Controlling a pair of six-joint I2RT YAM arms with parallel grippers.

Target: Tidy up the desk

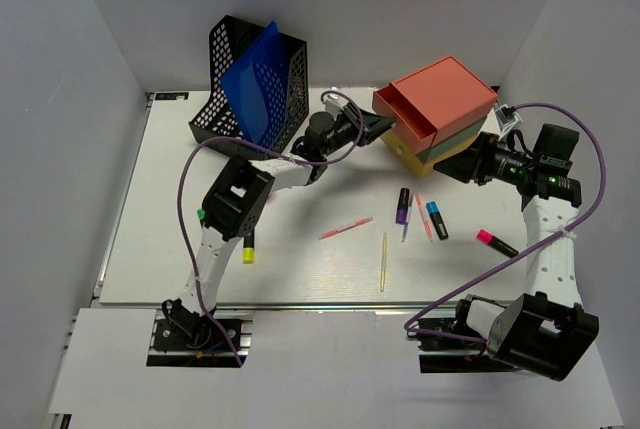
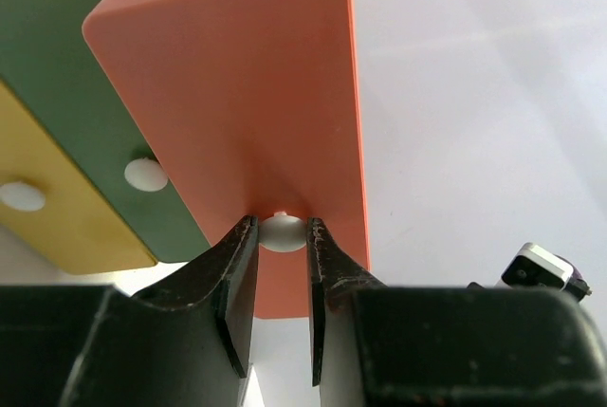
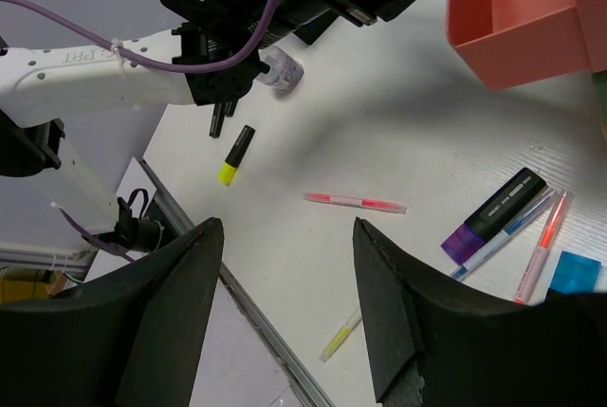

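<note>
Pink plastic drawer (image 2: pixel 237 75), judged light, rigid, slick; white knob (image 2: pixel 282 233) the proper hold. Left jaws pinch that knob; right jaws spread, empty, above tabletop (image 3: pixel 398 141).

Open lanes: the desk (image 1: pixel 300 279) lies bare along its left edge and at the near centre. Obstacles: a mesh file rack (image 1: pixel 222 69) at far left and a drawer unit (image 1: pixel 432 156) at far right. Its salmon drawer (image 1: pixel 435 99) stands out (left gripper (image 2: pixel 282 227) pinching the knob (image 2: pixel 282 234), its arm barring the gap between). A purple marker (image 1: pixel 402 205), blue marker (image 1: pixel 437 220) and pink highlighter (image 1: pixel 496 242) litter mid-right. Room behind the unit looks negligible.
</note>
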